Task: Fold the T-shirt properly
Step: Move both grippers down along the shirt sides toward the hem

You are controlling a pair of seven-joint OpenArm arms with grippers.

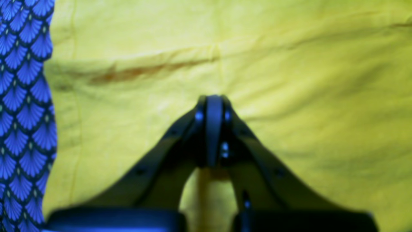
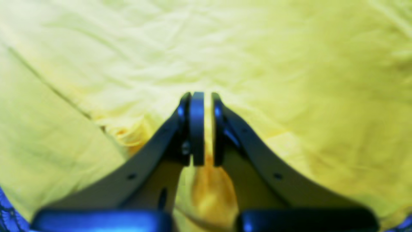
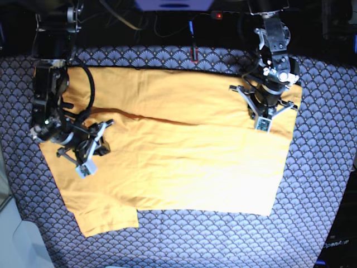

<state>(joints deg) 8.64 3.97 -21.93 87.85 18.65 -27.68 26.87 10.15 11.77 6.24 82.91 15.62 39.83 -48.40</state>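
Flat on scalloped blue-grey tablecloth (image 3: 312,184): wrinkly yellow-orange cotton T-shirt (image 3: 184,162), right gripper (image 2: 204,129) nearly shut above it; left gripper (image 1: 213,129) pressed together.

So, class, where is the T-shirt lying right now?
In the base view, the T-shirt lies spread across the middle of the patterned tablecloth, between the two arms, with a sleeve at the lower left.

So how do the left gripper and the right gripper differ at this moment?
The left gripper has its jaws pressed fully together, while the right gripper shows a thin slit between its jaws. In the base view the left gripper is near the T-shirt's edge, whereas the right gripper is by a sleeve. Both are above the yellow fabric.
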